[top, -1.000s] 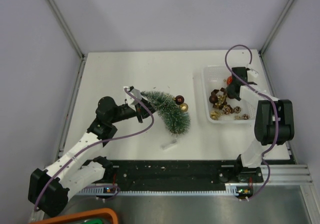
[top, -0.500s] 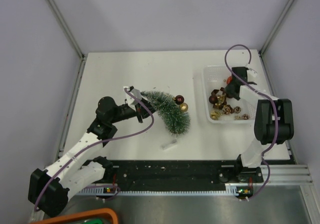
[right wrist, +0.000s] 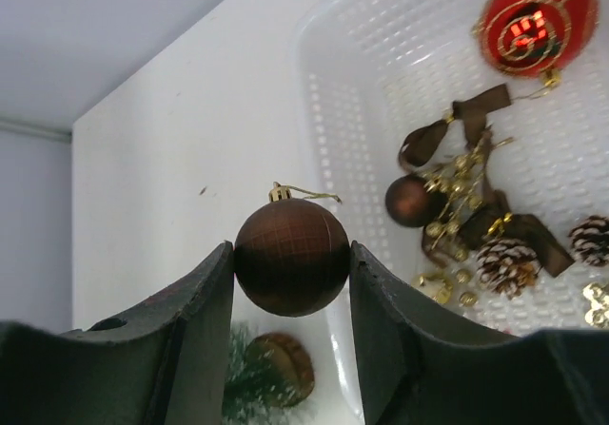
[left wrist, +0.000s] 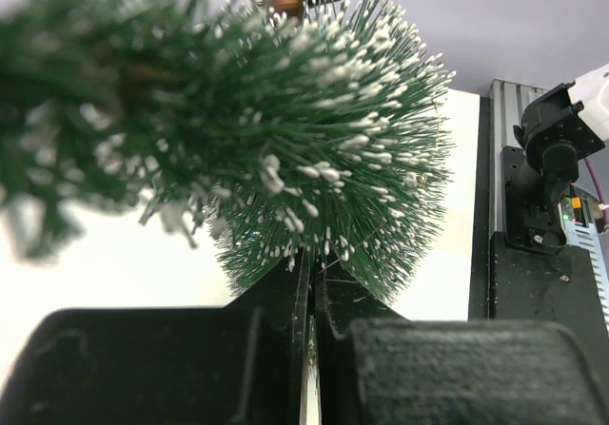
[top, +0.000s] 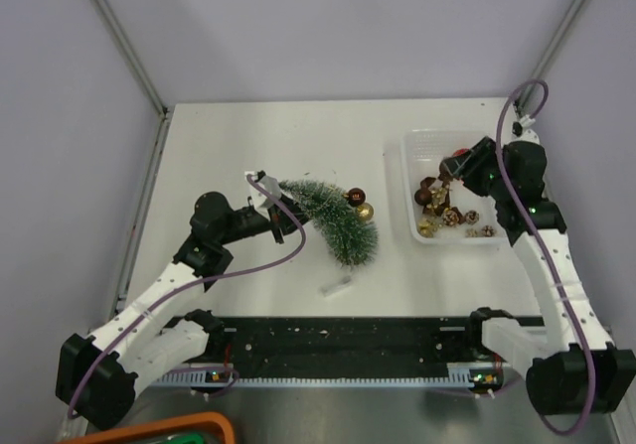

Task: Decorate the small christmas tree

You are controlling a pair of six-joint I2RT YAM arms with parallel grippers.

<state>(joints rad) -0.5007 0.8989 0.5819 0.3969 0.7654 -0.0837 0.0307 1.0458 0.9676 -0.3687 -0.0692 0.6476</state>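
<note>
The left fingers (left wrist: pixel 276 303) are clenched on the bristles of the small christmas tree (top: pixel 339 222), which leans tilted over the middle of the worktop (top: pixel 248 146). Further right, the right fingers (right wrist: pixel 205 297) grasp a brown bauble (right wrist: pixel 291 257) between them, above the white basket (top: pixel 425 148) of ornaments.

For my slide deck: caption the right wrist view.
Right gripper clamps a brown bauble near the white basket of ornaments.
</note>
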